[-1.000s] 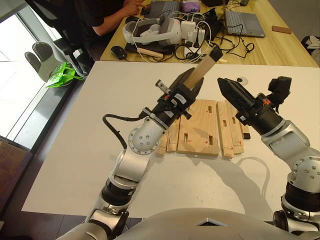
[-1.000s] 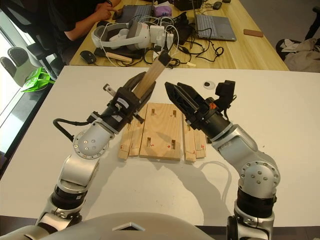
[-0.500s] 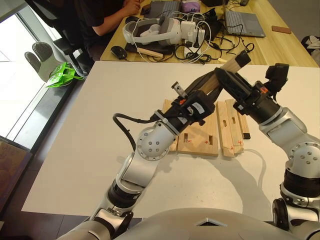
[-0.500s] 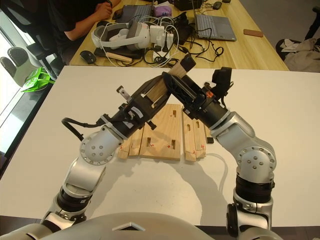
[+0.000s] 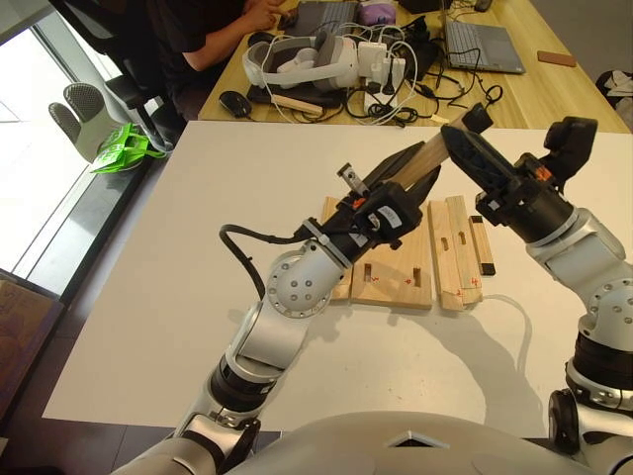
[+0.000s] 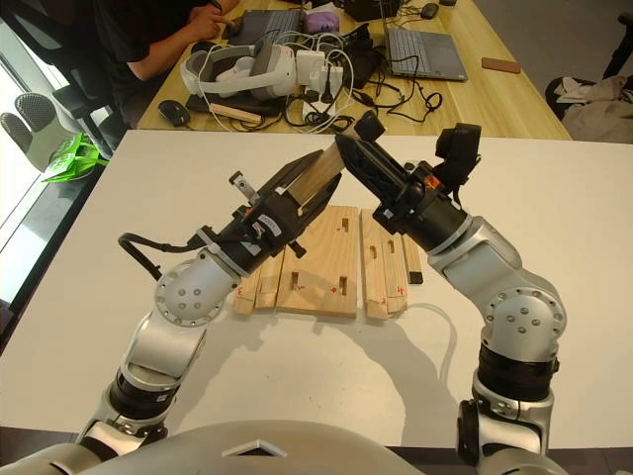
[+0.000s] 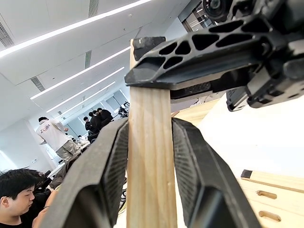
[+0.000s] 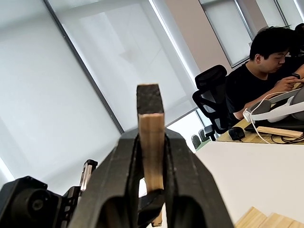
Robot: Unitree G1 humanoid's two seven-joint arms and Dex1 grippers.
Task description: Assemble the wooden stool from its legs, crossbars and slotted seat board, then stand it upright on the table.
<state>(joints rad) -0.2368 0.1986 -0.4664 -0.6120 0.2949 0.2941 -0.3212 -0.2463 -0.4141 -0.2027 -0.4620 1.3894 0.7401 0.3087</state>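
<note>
A wooden leg (image 7: 149, 156) with a dark end cap is held slanting in the air above the table. My left gripper (image 5: 413, 172) is shut on its lower part. My right gripper (image 5: 455, 141) is shut on its upper end, just below the cap (image 8: 150, 99), with fingers (image 8: 183, 175) on both sides. Below them the slotted seat board (image 5: 396, 252) lies flat on the white table (image 5: 178, 257). More wooden legs and crossbars lie to its right (image 5: 455, 252) and left (image 5: 334, 282).
A wooden desk (image 5: 554, 94) behind the table carries a headset (image 5: 297, 54), cables and laptops, and a person sits at it. A cable's shadow (image 5: 499, 302) loops on the table near the right arm. The table's left and near parts are bare.
My left arm swung the leg to the right and tilted it lower. My right gripper came in and shut on the leg's upper end.
</note>
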